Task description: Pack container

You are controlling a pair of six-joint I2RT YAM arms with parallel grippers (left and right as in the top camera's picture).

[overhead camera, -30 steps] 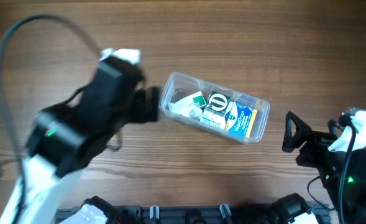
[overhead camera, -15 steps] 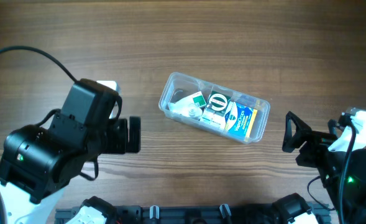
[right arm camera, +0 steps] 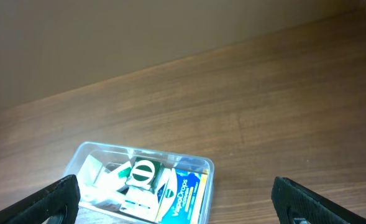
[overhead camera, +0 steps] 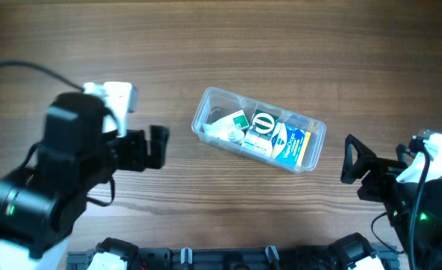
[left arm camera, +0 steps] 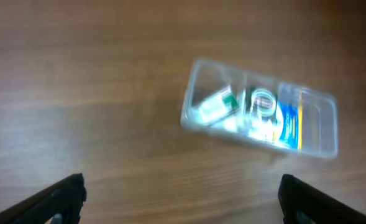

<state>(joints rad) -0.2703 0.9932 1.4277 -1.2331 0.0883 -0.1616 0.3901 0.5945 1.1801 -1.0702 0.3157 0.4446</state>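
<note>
The clear plastic container (overhead camera: 205, 112) lies at the table's middle, holding a blue and yellow box (overhead camera: 294, 144), a green and white box (overhead camera: 263, 124) and white items. It also shows in the left wrist view (left arm camera: 198, 78), blurred, and in the right wrist view (right arm camera: 89, 154). My left gripper (overhead camera: 156, 146) is open and empty, left of the container and apart from it. My right gripper (overhead camera: 351, 160) is open and empty, right of the container near the table's front right.
The wooden table (overhead camera: 281, 45) surrounds the container. A dark rail with fittings (overhead camera: 228, 259) runs along the front edge.
My left arm has pulled back to the left, away from the container, with its gripper open. The right arm and the container have not moved.
</note>
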